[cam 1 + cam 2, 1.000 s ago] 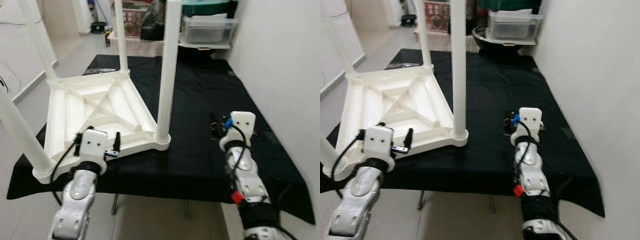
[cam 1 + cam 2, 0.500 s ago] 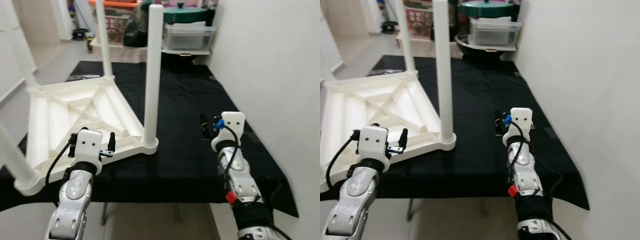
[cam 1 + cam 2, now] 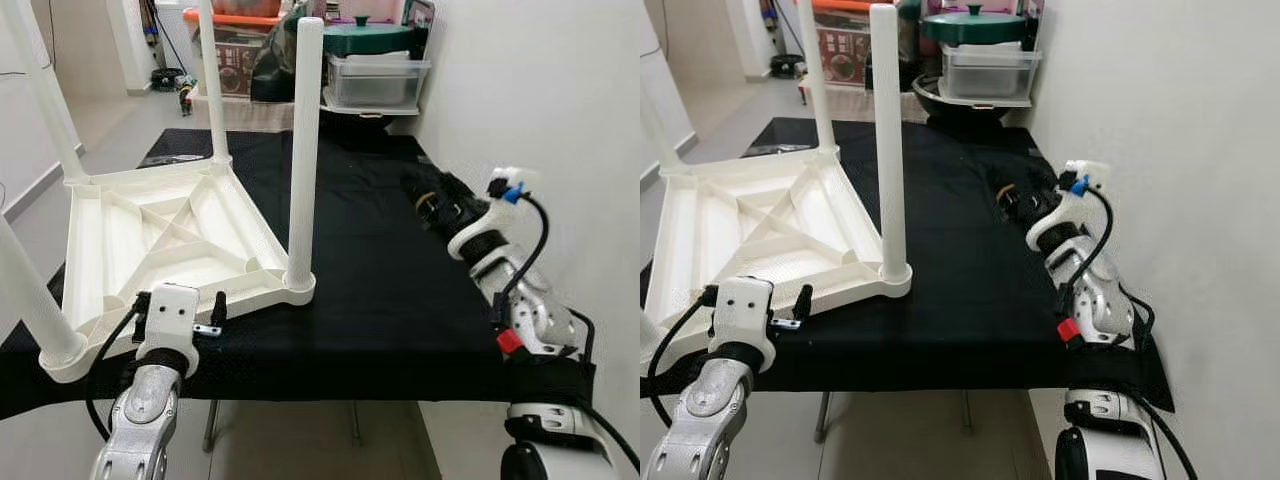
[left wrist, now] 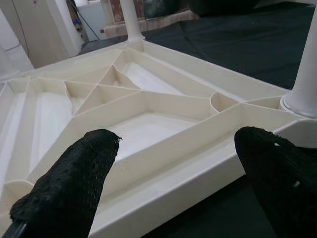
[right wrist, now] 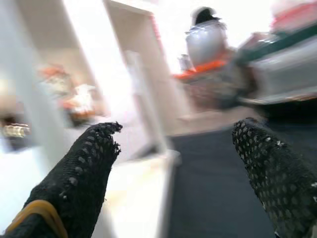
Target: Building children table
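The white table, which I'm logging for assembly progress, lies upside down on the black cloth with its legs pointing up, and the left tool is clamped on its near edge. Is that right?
Not quite. The white table does lie upside down on the black cloth with its legs up, but the left tool is not clamped on it. The left wrist view shows its fingers spread open, short of the table's near edge.
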